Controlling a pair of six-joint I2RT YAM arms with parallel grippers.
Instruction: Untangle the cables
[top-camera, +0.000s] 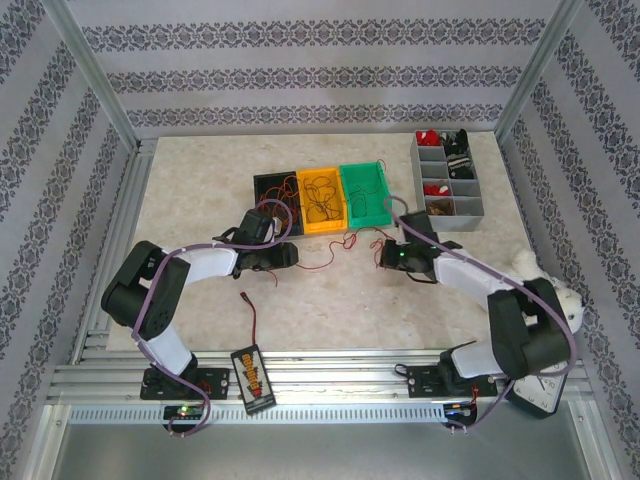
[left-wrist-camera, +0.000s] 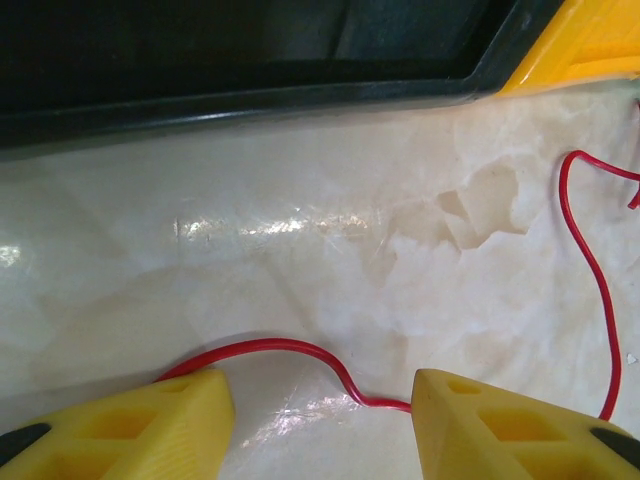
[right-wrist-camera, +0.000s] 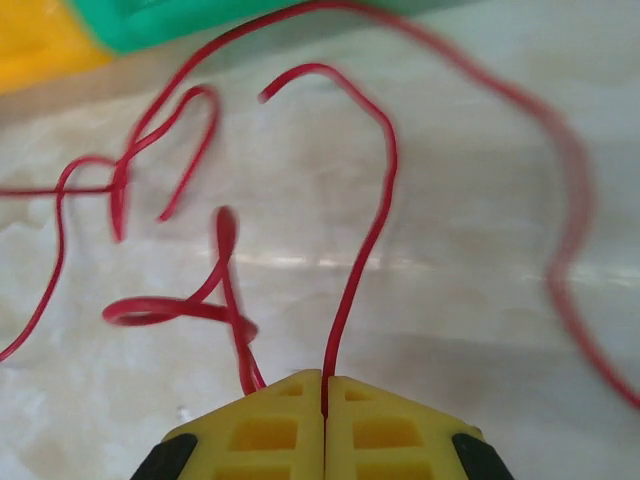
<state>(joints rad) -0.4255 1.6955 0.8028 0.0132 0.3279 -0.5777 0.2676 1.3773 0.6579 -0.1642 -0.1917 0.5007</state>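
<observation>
Presently the right gripper (right-wrist-camera: 323, 388), its yellow plastic fingers (right-wrist-camera: 270, 435) pressed flat together, pinches one strand of the thin, curly red wires (right-wrist-camera: 372, 230) right at its tips. The strand rises from the pinch in a tall arch, while its neighbours lie looped and crossed to one side on the pale marble-patterned table (right-wrist-camera: 480, 330). A hold so close to the fingertips looks chosen so that a single strand can be drawn out of the knot without dragging the rest. From above, that gripper sits just in front of the green plastic bin (top-camera: 368, 222), toward the table's far edge, and loose wires trail across the bare top before the orange plastic bin (top-camera: 322, 232), with more coiled inside it. The left gripper (left-wrist-camera: 320, 400) hangs low just before the black plastic bin (left-wrist-camera: 250, 100), its jaws apart and holding nothing. One red strand (left-wrist-camera: 300, 347) runs over the table between its fingers; it seems placed to close there and anchor the wire as a counter-hold. Well apart, a grey compartment organiser (top-camera: 458, 222) stands at the far right corner and a black rectangular battery pack (top-camera: 253, 378) lies at the near edge.
</observation>
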